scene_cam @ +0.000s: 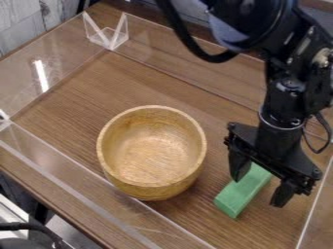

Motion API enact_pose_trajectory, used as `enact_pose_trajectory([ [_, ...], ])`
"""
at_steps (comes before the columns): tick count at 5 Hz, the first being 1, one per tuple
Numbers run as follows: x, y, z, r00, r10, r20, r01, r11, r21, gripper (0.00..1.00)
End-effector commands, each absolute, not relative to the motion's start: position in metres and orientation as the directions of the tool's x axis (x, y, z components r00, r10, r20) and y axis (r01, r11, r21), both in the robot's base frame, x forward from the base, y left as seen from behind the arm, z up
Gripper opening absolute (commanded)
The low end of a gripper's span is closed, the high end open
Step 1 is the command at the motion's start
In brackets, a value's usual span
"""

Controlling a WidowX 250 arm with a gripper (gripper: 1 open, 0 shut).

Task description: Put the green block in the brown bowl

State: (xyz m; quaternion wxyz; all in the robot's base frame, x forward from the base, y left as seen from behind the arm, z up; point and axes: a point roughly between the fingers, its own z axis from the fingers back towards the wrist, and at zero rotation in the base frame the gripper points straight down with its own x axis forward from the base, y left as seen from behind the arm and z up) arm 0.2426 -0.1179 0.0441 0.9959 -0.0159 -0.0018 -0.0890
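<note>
I had the gripper (264, 182) pointed straight down with its jaws spread wide — one on each side of the far end of the block (247, 192), not closed on it. The block lay flat on the table (156, 83), just right of the bowl (155, 151) — near it, not in it.

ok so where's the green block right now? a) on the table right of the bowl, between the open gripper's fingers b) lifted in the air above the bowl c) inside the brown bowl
a: the green block lies on the table beside the brown bowl, with the open gripper straddling its upper end.
</note>
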Motion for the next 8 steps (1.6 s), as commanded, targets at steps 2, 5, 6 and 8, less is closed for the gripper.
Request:
enact_pose_trajectory([
  [2,0.2522,-0.1158,0.0506,0.983,-0.176,0.051,0.178,0.983,-0.044,1.0],
  [5,0.2563,-0.1135,0.0495,0.982,-0.181,0.059,0.184,0.982,-0.051,1.0],
  [6,0.2573,-0.1133,0.0495,0.981,-0.183,0.061,0.186,0.981,-0.055,1.0],
  [8,0.2591,-0.1134,0.0495,0.98,-0.187,0.065,0.191,0.98,-0.063,1.0],
])
